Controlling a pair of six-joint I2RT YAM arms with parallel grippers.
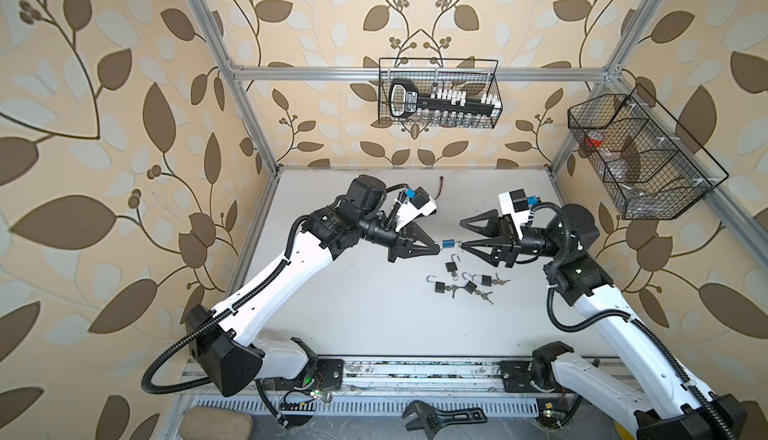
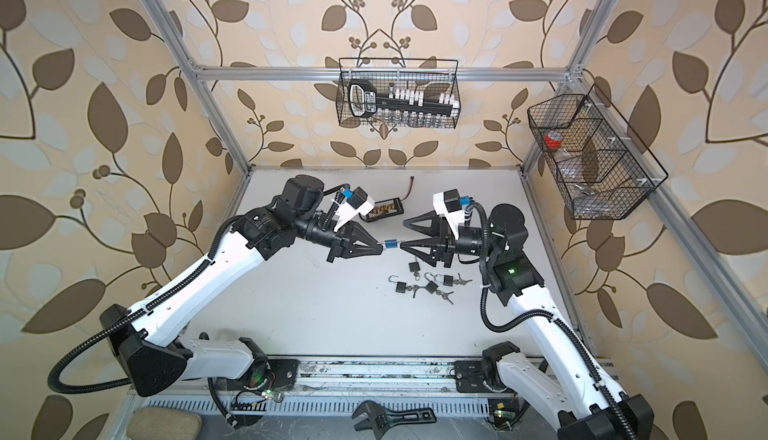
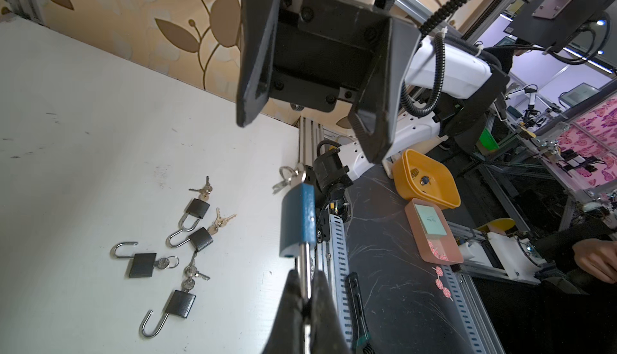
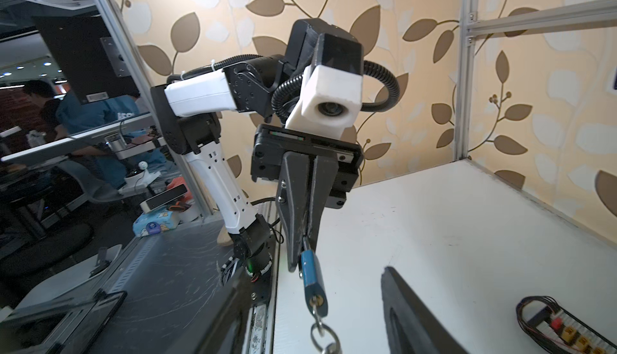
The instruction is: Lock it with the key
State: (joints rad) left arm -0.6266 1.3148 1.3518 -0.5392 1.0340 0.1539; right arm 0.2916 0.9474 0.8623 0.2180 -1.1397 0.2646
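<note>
In a top view our left claw [image 1: 437, 245] is clamped on the blue lock [image 1: 448, 244], held above the bench [image 1: 353, 313] near its middle. The key [image 1: 457, 244] sits at the lock's 3 o'clock end, and our right claw [image 1: 460, 233] stands apart around it. In the left wrist view only the thin shackle [image 3: 303, 268] is pinched, so we fear the lock will swivel under a twist. In the right wrist view the ring [image 4: 322, 334] dangles below the key; pinching that instead would turn nothing.
</note>
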